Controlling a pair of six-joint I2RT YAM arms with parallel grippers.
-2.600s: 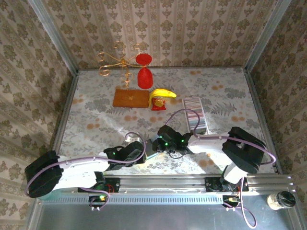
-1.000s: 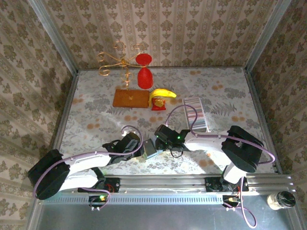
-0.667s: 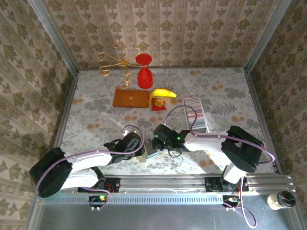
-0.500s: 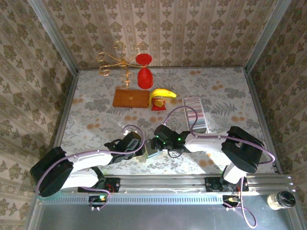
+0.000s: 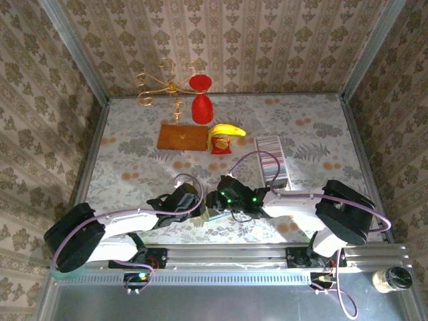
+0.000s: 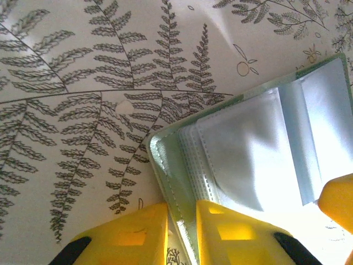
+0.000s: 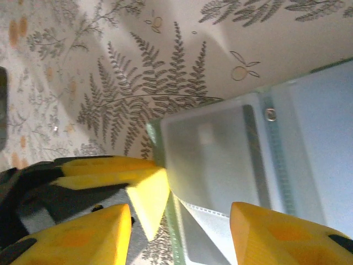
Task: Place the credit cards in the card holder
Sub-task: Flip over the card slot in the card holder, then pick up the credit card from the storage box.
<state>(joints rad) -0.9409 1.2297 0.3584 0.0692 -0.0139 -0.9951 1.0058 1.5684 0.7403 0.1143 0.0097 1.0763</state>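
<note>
Patterned wallpaper closes in a table covered with a leaf-print cloth. Near its front edge, between the 2 arms, lies the card holder, opened out, with its pale green rim and clear inner sleeves showing.

Around that rim the left jaws are slightly open. In the left wrist view, 2 yellow fingers stand a little apart at the green edge close to a rounded corner.

The right jaws stand apart over the holder. Of their 2 yellow fingers, 1 is over the inner panel and the other is off the holder's edge, just beside a left finger. Whether they touch the holder I cannot tell.

The cards stand as a striped row in a clear tray, behind and to the right of the holder and well apart from it.

At the back of the table sit a banana, a wooden board, a red ornament and a gold wire stand.
</note>
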